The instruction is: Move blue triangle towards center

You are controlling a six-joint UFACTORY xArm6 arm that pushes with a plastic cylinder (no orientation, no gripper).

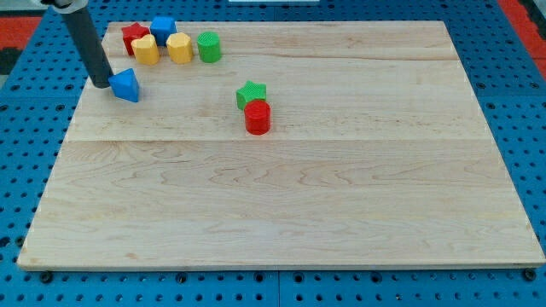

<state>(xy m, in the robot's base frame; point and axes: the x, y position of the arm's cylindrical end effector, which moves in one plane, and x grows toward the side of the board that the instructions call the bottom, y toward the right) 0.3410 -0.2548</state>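
Pale wooden board (341, 213) on a blue perforated bench.

From my remote seat, I see a light wood tabletop made of long planks with faint seams running across the frame, lit evenly with a soft sheen. Around it on every side lies a blue surface (512, 51) dotted with a regular grid of small holes. At the upper left and upper right corners of the frame, patches of red (525, 10) show beyond the blue.

Toward the board's middle, only 2 touching blocks, green star (251, 92) and red cylinder (258, 117), seemingly intrude.
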